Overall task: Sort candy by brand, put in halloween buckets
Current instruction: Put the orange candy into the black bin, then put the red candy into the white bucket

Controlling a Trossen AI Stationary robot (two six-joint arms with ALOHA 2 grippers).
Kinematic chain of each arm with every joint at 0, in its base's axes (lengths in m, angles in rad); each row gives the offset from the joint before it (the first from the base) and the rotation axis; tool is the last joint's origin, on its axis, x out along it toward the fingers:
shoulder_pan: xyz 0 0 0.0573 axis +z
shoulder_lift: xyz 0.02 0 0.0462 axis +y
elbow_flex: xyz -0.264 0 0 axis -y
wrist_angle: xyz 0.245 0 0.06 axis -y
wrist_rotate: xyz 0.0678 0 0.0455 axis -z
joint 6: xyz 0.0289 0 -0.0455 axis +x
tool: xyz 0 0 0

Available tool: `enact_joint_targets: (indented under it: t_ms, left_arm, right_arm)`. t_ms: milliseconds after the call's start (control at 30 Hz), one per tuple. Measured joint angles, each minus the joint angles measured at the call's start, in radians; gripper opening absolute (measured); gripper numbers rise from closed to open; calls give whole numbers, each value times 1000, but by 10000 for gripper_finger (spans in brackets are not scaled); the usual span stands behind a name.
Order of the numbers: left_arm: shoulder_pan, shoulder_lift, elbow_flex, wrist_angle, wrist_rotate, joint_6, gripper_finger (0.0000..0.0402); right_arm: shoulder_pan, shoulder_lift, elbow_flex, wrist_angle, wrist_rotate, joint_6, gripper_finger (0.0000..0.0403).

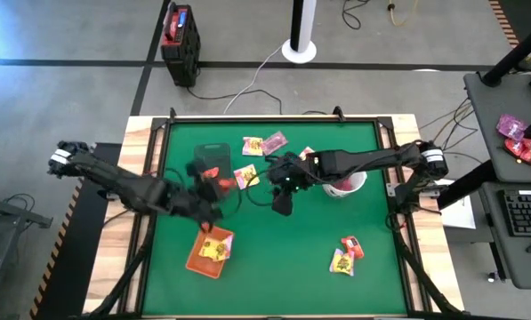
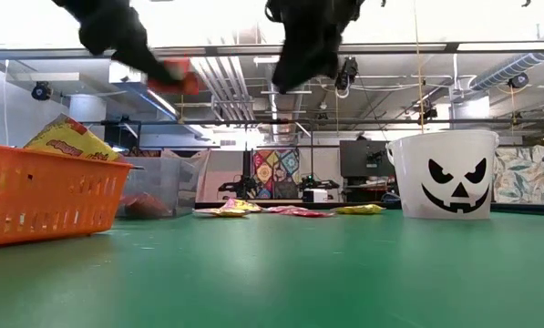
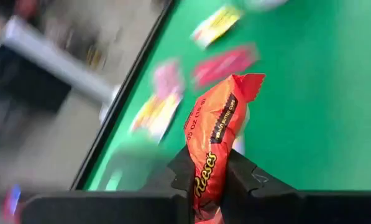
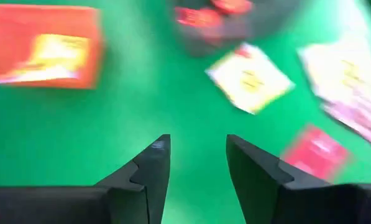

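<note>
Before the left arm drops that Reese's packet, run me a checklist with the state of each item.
1. Left gripper shut on the orange Reese's packet: ok.
2. Packet over the right container: cannot tell; the views don't settle whether it is above the dark tub.
3. The tub already holds red-orange packets: ok.
4. The tray holds a yellow packet: ok.
5. Right gripper open and empty, above bare green mat: ok.
6. Right arm clear of the left: ok, a gap shows in the high view.
</note>
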State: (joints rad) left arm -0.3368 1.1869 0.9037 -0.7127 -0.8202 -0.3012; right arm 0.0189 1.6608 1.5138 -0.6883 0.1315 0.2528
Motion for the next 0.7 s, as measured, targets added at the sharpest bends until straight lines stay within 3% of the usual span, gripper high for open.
enact_joint_targets:
  t_ms: [133,267,367,700]
  left_arm:
    - [161,-33,12,-234,73,-201,21]
    - [323,-39,-13,-178,243,-142,28]
    - [405,-16,-18,-154,269,-100,48]
    - [454,41,-25,-163,263,-74,161]
  right_arm:
    - [-1,0,4,-17,90,25,152]
    - [0,4,4,-9,89,25,152]
    - [1,5,4,-12,81,25,153]
    - [0,5,3,-65,71,38,153]
